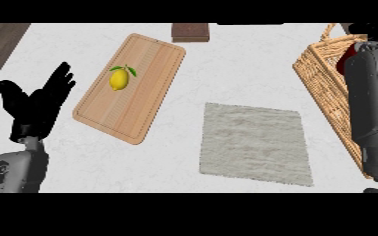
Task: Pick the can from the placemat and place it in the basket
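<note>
We see our right forearm reaching over the woven wicker basket [319,75] at the table's right edge, with a red shape we take for the can [344,62] just beside it above the basket, though we cannot tell how the right hand [362,30] is set. The pale grey cloth placemat [255,143] lies bare near the table's front edge. Our left hand [40,102] rests open, fingers up, at the left edge beside the wooden cutting board [144,65] carrying a yellow lemon [119,79].

White counter [244,65], wooden cutting board [148,75], grey placemat [255,145], wicker basket [325,85], brown block [190,32]
</note>
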Robot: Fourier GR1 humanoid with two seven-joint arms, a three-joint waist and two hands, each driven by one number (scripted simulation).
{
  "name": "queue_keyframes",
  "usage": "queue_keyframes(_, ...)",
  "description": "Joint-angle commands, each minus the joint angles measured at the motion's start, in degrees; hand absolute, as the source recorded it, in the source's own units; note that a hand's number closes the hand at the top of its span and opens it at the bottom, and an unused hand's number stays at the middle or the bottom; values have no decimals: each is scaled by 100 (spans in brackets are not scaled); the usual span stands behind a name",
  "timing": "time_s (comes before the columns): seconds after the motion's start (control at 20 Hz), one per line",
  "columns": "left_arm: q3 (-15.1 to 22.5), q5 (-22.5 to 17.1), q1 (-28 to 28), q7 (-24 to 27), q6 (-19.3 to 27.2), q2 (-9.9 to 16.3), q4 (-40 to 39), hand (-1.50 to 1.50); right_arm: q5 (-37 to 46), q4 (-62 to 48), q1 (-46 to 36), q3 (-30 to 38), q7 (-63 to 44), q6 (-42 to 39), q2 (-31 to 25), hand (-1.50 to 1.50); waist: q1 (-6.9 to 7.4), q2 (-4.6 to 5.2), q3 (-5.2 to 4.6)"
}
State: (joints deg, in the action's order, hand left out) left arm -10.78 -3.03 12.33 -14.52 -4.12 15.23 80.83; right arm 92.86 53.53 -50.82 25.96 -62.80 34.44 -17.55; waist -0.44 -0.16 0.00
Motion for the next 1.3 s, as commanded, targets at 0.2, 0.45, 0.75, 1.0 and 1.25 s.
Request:
queue_keyframes(0.2, 12, 72, 137, 29, 58, -83, -256, 0, -441, 869, 511, -16, 6, 228, 153, -150, 27, 7, -2)
queue_keyframes(0.45, 7, 48, 186, 131, 37, -104, -267, 0, -405, 1327, 474, 493, -172, 1068, 60, -150, -24, 0, -1)
queue_keyframes(0.75, -70, 12, -214, 216, -69, 8, -38, 0, -215, 2991, 920, 955, -323, 1312, 542, -150, -81, -64, -6)
queue_keyframes(1.0, -166, 23, -268, 272, 27, -2, -122, 0, -970, 5207, 2224, 912, 37, 494, 1296, -150, -286, -111, -6)
queue_keyframes(1.25, -170, 19, -323, 117, -6, 73, 41, 0, -1747, 7063, 3640, 515, 133, -606, 1736, -150, -289, -102, -4)
